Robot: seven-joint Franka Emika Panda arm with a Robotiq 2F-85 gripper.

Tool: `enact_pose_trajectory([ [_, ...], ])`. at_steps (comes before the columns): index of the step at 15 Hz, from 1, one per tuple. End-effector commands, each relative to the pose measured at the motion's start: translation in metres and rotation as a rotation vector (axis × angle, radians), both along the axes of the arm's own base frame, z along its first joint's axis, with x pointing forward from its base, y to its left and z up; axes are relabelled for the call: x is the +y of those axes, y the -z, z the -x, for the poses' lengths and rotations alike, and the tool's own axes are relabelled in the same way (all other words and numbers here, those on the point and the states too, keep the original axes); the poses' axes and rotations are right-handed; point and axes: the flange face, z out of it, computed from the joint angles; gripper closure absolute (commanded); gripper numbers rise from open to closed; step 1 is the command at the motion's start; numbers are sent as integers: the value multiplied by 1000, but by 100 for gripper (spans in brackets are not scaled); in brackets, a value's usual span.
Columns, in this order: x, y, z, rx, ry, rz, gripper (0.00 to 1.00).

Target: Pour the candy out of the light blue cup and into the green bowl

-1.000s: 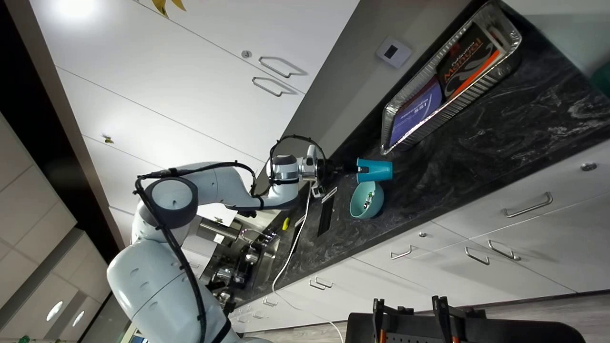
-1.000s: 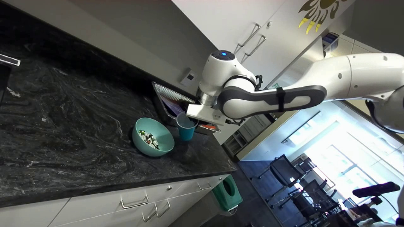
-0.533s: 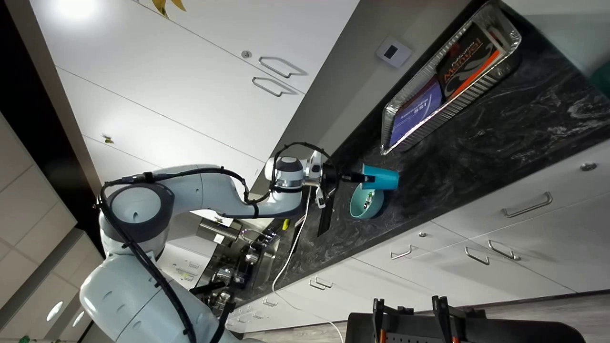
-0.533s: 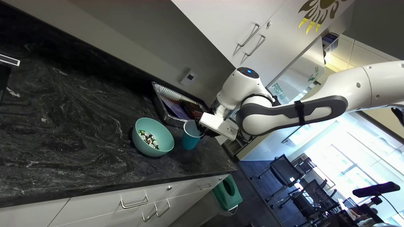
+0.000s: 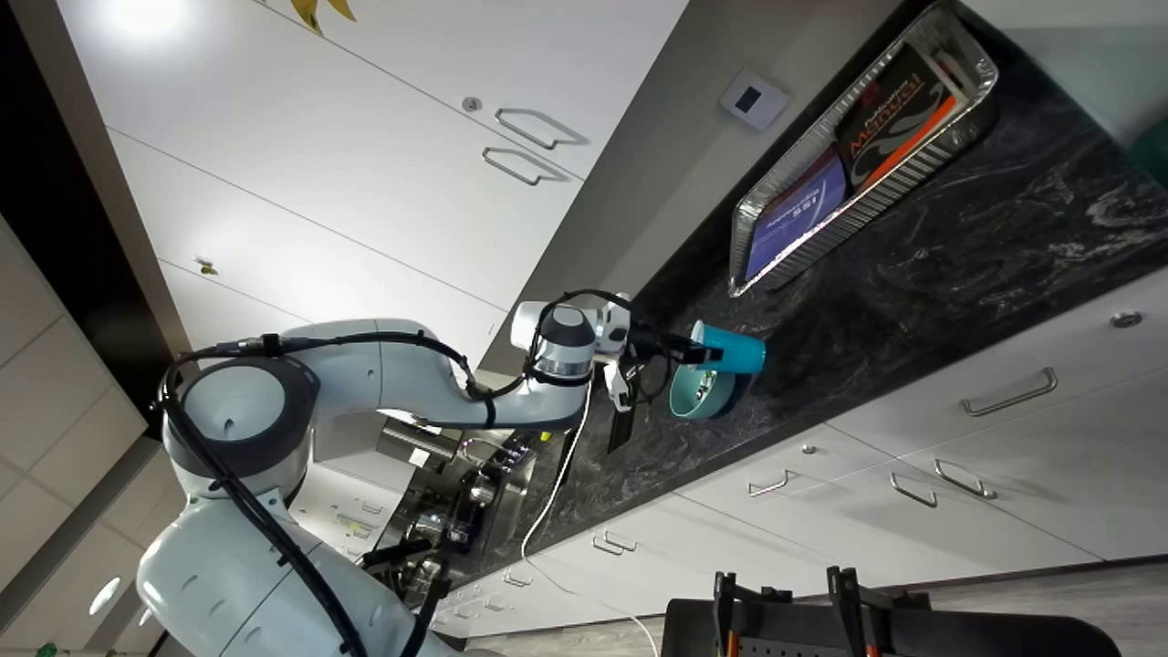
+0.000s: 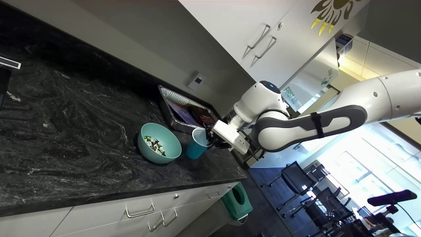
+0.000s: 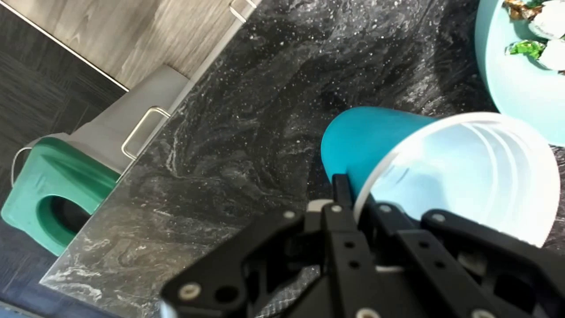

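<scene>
One light blue cup [image 6: 196,147], tilted, at three o'clock from the green bowl [image 6: 170,142] in an exterior view; likely light, flexible. Your gripper [image 7: 358,201], nearly closed, pinches its side; best hold: near the rim.

The wrist view's edges crop the green bowl [image 7: 525,101], some candy [image 7: 551,22] and the tool [image 7: 356,199].

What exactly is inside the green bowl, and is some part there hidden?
The green bowl holds a small heap of candy; white, green and copper-brown pieces show in the wrist view. The bowl's floor directly beneath the heap is covered and cannot be seen.
</scene>
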Motion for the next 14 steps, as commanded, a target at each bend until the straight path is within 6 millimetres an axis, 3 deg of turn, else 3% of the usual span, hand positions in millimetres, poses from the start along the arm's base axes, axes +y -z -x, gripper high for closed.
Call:
enact_pose_trajectory([
  [1,-5,-2,5,-20,27,-45,99],
  [14,-3,22,-7,17,89,-94,99],
])
